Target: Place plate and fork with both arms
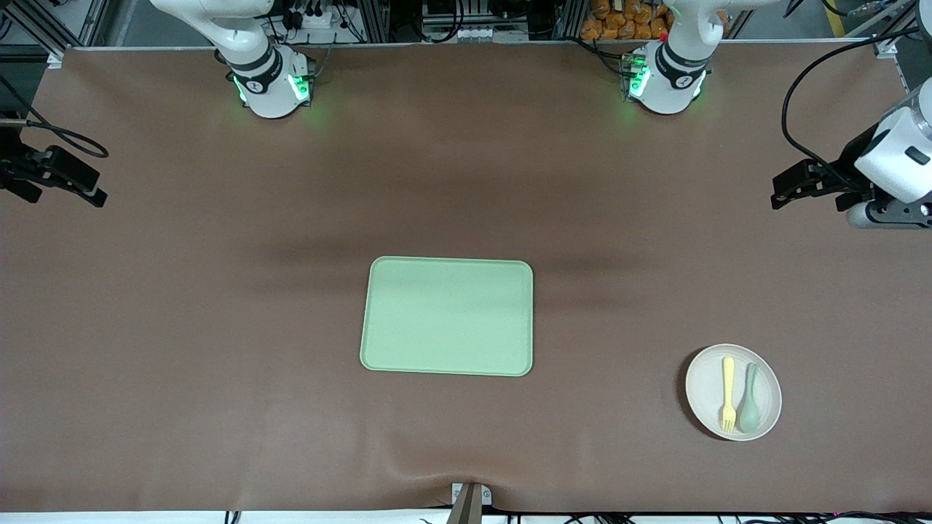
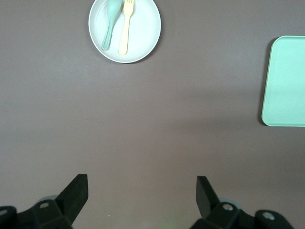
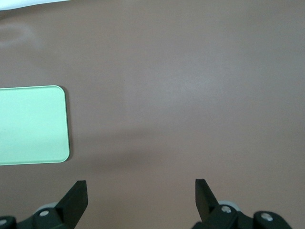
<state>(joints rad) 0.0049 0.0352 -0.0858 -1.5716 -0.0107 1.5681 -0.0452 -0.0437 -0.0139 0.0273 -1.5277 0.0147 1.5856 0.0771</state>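
My left gripper [image 1: 790, 188] hangs at the right edge of the front frame, over bare table at the left arm's end, its fingers [image 2: 76, 191] spread wide with nothing between them. My right gripper [image 1: 69, 185] waits at the left edge of the frame, just as wide and holding nothing. The plate [image 1: 733, 392] sits in the lower right of the front frame, round, off-white, with a shallow raised rim. On it lies the fork [image 1: 728, 394], pale yellow with short tines, just beside a grey-green spoon [image 1: 750, 399]. A light-green tray [image 1: 448, 316] rests mid-frame, well apart from the plate. The table [image 1: 218, 327] wears a brown cover, and metal framing and cables line the top of the frame.
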